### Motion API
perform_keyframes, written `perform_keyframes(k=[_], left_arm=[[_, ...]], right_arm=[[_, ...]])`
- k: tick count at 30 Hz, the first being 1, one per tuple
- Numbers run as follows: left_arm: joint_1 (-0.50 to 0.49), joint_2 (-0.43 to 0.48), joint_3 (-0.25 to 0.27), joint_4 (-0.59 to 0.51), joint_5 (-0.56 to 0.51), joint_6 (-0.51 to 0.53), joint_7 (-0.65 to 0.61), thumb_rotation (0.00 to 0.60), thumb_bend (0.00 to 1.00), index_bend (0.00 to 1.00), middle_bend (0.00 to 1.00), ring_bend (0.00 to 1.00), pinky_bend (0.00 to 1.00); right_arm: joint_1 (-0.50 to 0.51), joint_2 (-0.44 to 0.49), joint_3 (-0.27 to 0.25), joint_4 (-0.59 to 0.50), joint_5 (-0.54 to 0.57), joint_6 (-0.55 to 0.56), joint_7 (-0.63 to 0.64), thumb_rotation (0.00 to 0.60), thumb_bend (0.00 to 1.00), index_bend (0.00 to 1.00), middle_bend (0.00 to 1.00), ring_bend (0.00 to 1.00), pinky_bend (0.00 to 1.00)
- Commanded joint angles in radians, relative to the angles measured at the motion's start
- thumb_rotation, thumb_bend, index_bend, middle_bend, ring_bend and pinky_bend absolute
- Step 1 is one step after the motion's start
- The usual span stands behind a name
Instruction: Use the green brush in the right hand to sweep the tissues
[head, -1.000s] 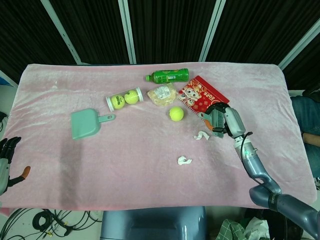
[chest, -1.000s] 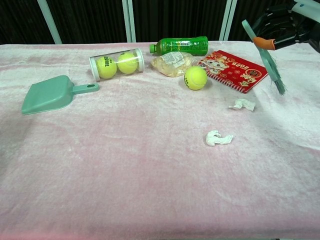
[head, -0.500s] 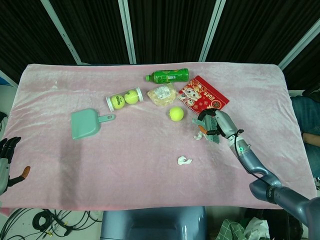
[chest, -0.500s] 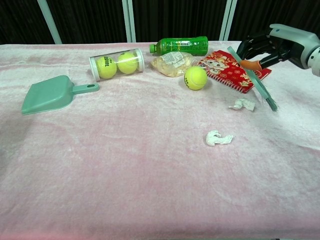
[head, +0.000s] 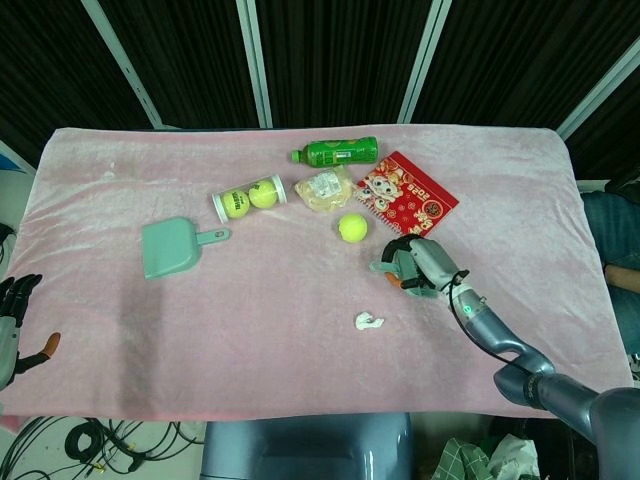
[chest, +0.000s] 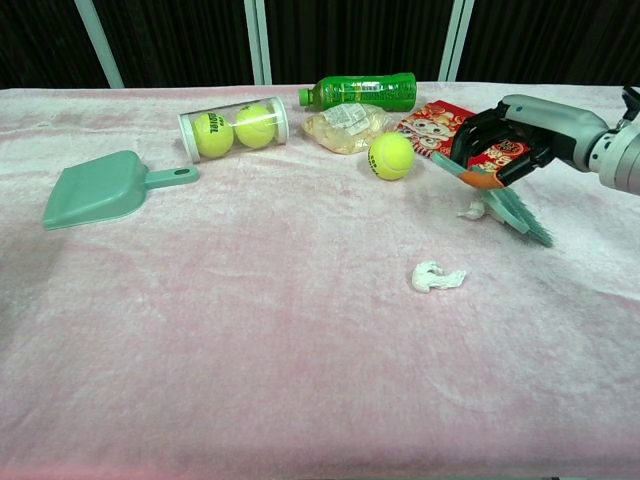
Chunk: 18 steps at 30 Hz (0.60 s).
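Note:
My right hand (head: 417, 266) (chest: 508, 127) grips the green brush (chest: 512, 209) by its handle. The brush slants down to the right, and its bristles touch the pink cloth. One crumpled white tissue (chest: 471, 209) lies right against the brush, partly hidden behind it; the head view barely shows it under the hand. A second tissue (head: 368, 321) (chest: 437, 276) lies apart, nearer the front edge. My left hand (head: 14, 322) hangs off the table's front left corner, its fingers apart and holding nothing.
A green dustpan (head: 168, 247) (chest: 95, 188) lies at the left. Behind the brush are a tube of tennis balls (head: 248, 198), a green bottle (head: 335, 152), a snack packet (head: 325, 188), a loose tennis ball (head: 352, 228) (chest: 391, 156) and a red notebook (head: 410, 190).
My right hand has come down and leftward with the brush, from above the notebook's right side to the cloth beside the far tissue. The left hand has stayed put.

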Motion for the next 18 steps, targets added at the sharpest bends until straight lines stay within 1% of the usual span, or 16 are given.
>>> perform_keyframes(k=[1,5,7,13,18], left_arm=[[0.000,0.000,0.000,0.000,0.000,0.000,0.000,0.600,0.31,0.10,0.08,0.01,0.00],[0.000,0.000,0.000,0.000,0.001,0.001,-0.001,0.600,0.31,0.10,0.08,0.01,0.00],[0.000,0.001,0.001,-0.001,0.001,0.000,-0.004,0.600,0.31,0.10,0.08,0.01,0.00],[-0.001,0.003,0.002,-0.001,0.002,-0.003,-0.008,0.600,0.31,0.10,0.08,0.01,0.00],[-0.001,0.004,0.001,-0.002,0.002,-0.003,-0.011,0.600,0.31,0.10,0.08,0.01,0.00]], right_arm=[[0.005,0.001,-0.001,-0.023,0.007,0.001,0.018,0.600,0.50,0.78,0.58,0.30,0.19],[0.010,0.008,0.007,-0.070,0.017,0.010,0.088,0.600,0.50,0.78,0.59,0.31,0.19],[0.012,0.015,0.013,-0.109,0.017,0.026,0.148,0.600,0.50,0.78,0.59,0.32,0.19],[0.013,0.034,0.009,-0.196,-0.001,0.064,0.269,0.600,0.50,0.79,0.60,0.32,0.19],[-0.009,0.015,0.016,-0.271,0.003,0.133,0.350,0.600,0.50,0.80,0.61,0.32,0.19]])
